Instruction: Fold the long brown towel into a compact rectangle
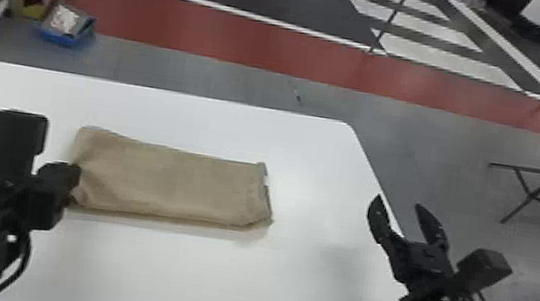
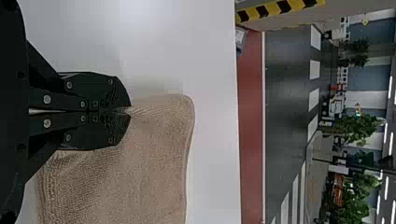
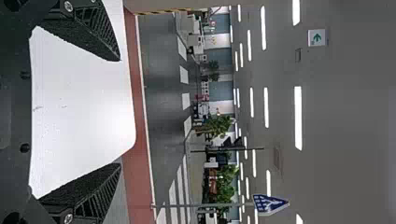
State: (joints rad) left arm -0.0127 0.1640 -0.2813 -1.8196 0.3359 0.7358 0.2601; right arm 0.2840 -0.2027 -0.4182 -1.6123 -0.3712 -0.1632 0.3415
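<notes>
Left gripper (image 1: 72, 173) pinches left end of brown towel (image 1: 168, 181), fingers pressed together on bit of cloth, creases running out from grip. Towel lies as long folded oblong on white table (image 1: 225, 282), long sides running left to right, layered edges uneven at right end, near right corner slanted. Right gripper (image 1: 399, 204) spread wide, gap between fingers, near table's right edge, well apart from towel. Blue bin (image 1: 65, 37) on floor beyond table.
</notes>
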